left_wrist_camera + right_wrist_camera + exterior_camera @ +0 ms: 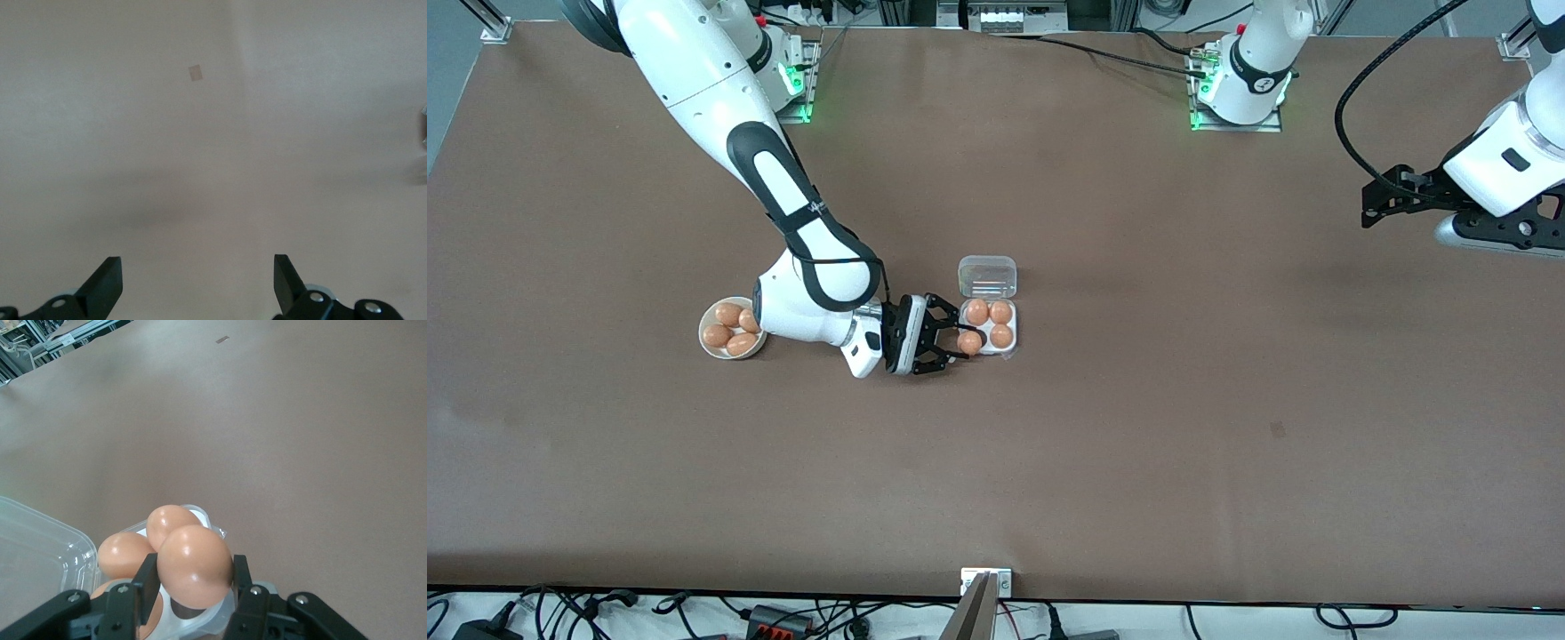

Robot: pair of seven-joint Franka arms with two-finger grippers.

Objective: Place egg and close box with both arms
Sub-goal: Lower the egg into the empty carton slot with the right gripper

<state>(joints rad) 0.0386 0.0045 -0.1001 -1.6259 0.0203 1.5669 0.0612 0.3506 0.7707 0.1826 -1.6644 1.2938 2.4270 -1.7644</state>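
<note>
Brown tabletop runs bare around the box, which sits with its clear lid folded open. Over the box's last free cell, the one nearest the camera on the bowl side, the right gripper is clamped on an egg; three eggs fill the other cells. Letting go too high or off-centre could crack it against a neighbour or roll it out. Beside the box, toward the right arm's end, a bowl holds four more. Well apart, the left gripper waits, fingers spread.
</note>
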